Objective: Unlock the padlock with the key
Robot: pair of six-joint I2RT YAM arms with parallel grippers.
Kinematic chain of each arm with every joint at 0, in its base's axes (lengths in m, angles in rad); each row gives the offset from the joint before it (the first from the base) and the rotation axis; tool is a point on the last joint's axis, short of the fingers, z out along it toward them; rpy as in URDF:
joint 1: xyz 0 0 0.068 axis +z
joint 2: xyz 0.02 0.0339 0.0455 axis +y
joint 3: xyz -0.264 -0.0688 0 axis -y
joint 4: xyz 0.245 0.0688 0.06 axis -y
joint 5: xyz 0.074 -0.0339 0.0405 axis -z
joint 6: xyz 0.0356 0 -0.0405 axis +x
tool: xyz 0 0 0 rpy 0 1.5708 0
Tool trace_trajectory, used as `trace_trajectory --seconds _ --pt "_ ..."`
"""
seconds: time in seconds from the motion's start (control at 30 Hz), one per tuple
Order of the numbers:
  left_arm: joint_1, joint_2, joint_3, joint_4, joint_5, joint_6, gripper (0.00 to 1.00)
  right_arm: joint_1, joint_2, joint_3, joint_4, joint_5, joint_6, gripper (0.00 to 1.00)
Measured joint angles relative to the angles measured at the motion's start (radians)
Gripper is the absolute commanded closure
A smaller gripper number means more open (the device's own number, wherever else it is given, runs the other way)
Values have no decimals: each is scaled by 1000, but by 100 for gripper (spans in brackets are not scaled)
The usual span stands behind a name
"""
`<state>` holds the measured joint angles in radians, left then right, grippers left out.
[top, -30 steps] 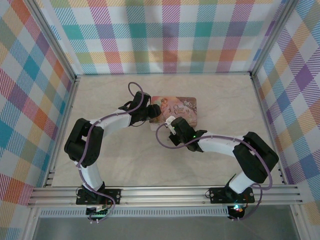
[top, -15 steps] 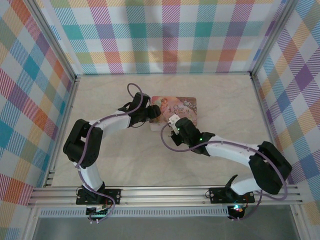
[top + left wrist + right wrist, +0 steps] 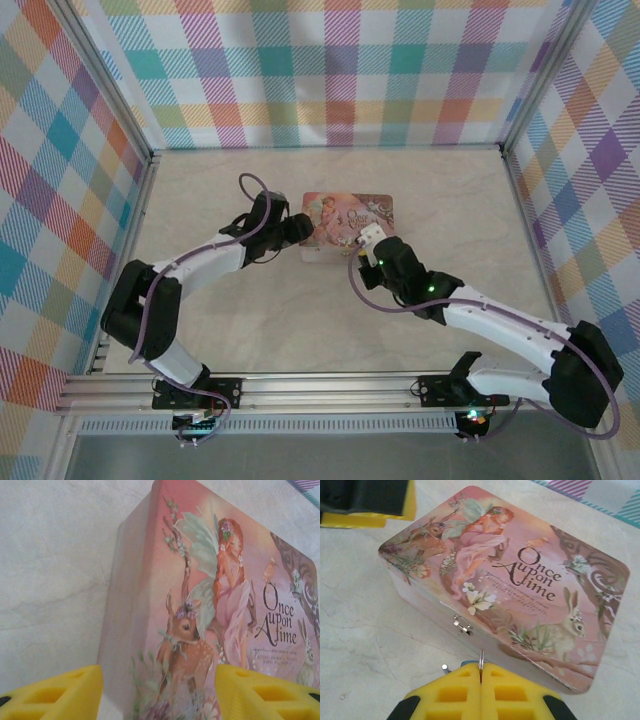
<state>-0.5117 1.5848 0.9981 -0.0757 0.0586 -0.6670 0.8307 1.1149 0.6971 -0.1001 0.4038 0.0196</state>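
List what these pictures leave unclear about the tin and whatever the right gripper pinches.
Right wrist: the yellow fingers hide what the right gripper pinches; a thin metal loop pokes out, so lock or key is unclear.
Top view: the right arm overlaps the tin's near edge.
Left wrist: the bottom edge cuts off the tin's near end.

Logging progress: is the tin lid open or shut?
Shut: the lid of the pink tin sits flush with no gap along the front, and the small metal clasp lies down against the wall.
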Motion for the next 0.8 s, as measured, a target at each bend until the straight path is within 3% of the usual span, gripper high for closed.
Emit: trace_trajectory --seconds 0.4,0.8 --pt "-2 -131 -129 -1 11 -35 39 -178 -96 0 -128 38 145 100" --pt "-41 -188 -184 0 11 -66 38 -394 -75 0 -223 45 338 100"
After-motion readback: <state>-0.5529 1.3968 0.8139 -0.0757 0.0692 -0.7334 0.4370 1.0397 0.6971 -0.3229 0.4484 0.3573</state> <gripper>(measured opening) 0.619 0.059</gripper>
